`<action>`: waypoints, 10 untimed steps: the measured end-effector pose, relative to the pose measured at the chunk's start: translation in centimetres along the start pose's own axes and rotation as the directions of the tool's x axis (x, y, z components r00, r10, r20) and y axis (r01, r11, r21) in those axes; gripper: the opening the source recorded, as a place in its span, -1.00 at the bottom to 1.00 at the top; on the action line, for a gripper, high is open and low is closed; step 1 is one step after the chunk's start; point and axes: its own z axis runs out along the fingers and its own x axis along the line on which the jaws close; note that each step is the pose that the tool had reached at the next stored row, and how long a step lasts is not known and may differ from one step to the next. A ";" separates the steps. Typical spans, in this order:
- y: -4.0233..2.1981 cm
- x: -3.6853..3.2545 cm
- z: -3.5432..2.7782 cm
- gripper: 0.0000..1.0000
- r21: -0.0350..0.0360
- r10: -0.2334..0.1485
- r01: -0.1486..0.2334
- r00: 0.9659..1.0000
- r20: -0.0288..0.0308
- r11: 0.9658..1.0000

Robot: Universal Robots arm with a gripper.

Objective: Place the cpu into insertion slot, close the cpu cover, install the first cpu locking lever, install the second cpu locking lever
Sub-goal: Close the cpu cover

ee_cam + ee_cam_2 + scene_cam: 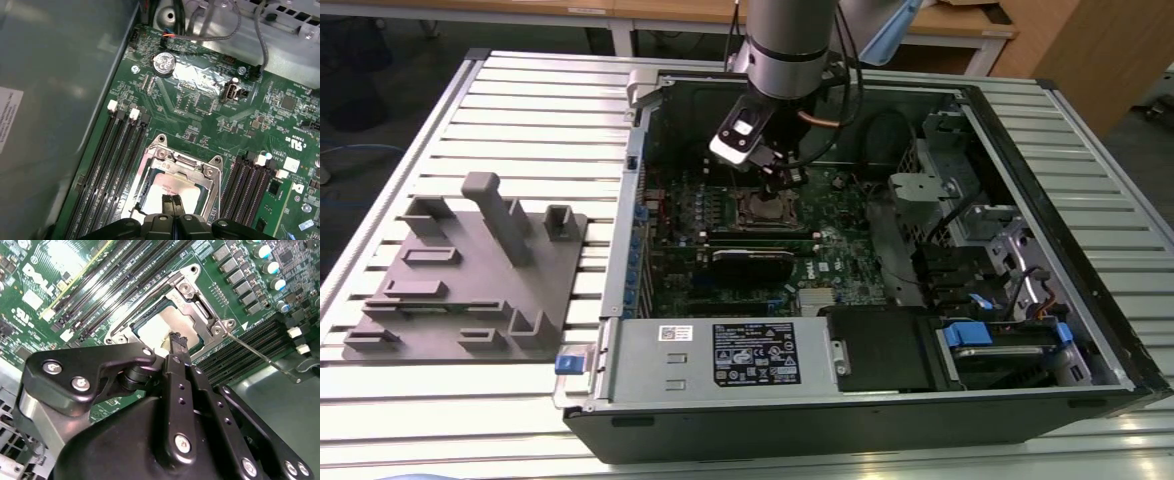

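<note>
**Claw tips together on the seated chip**

The black two-fingered claw (176,340) fills the near part of the second wrist view. Its slim fingertips (168,201) are pressed side by side with nothing between them. In both wrist views they sit at, or just over, the small flat square cpu with the silver-grey metal face (157,332); I cannot tell whether they touch it.

The cpu lies in the insertion slot (767,210), the square socket on the board, and its pale face shows through a window. Around that window lies the cpu cover, a thin square silver metal frame plate (180,161), down flat over the chip's edges.

From one corner of the socket a thin silver metal lever rod (260,357) runs out across the long black narrow card slots (115,160) to a hooked end. Whether it is latched I cannot tell.

Beyond the socket spreads the green motherboard (200,105), with a round silver coin battery (164,62) further on.

In the exterior view the grey robot arm (787,40) reaches down into the open black computer case (854,435). A silver box with a label (720,360) sits at the case's near end. The case lies on a pale slatted metal tabletop (520,100). A grey plastic block with upright posts (467,270) stands beside it at the exterior view's left.
</note>
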 end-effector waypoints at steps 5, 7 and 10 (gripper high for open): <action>0.00 0.00 0.01 -0.79 0.001 -0.074 0.074 0.997 -0.002 0.997; 0.00 0.00 0.01 -0.79 0.001 -0.083 0.083 0.997 -0.002 0.997; 0.00 0.00 0.01 -0.79 0.001 -0.084 0.084 0.996 -0.002 0.996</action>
